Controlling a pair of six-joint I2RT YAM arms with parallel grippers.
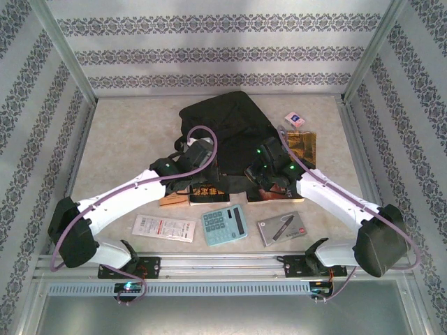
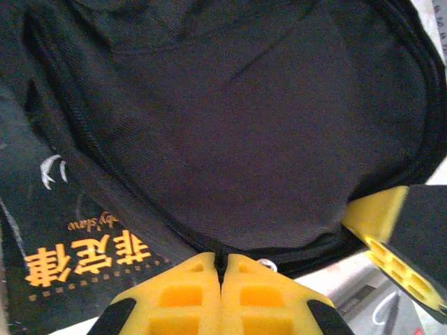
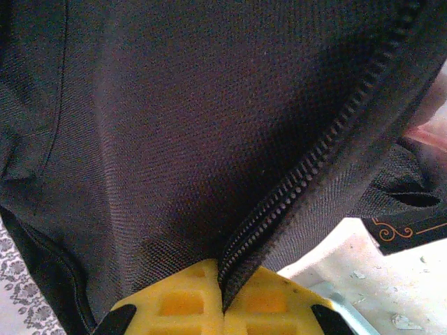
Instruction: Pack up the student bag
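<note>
Bag: the large black soft fabric backpack [image 1: 227, 125] lay flat at the middle of the beige table [image 1: 119, 139], its near zipper edge facing the arms.
Left gripper [image 2: 222, 264]: yellow fingers pressed together on the backpack's zipper rim, beside a black book with orange characters [image 2: 77, 259] that lay partly under the fabric.
Right gripper [image 3: 223, 271]: fingers clamped together on the zipper tape of the same rim, further right.
Step in hand: probably taking hold of the opening at two places, so the mouth could be pulled apart; nothing appeared packed yet.
Waiting items: a light-blue flat calculator [image 1: 224, 225], a white printed packet [image 1: 164, 227] and a grey carded pen [image 1: 281, 228] lay near the arm bases.
Next move: likely lifting and spreading the rim evenly, keeping both grips from slipping off the floppy cloth; one arm would then have to let go to fetch an item.
</note>
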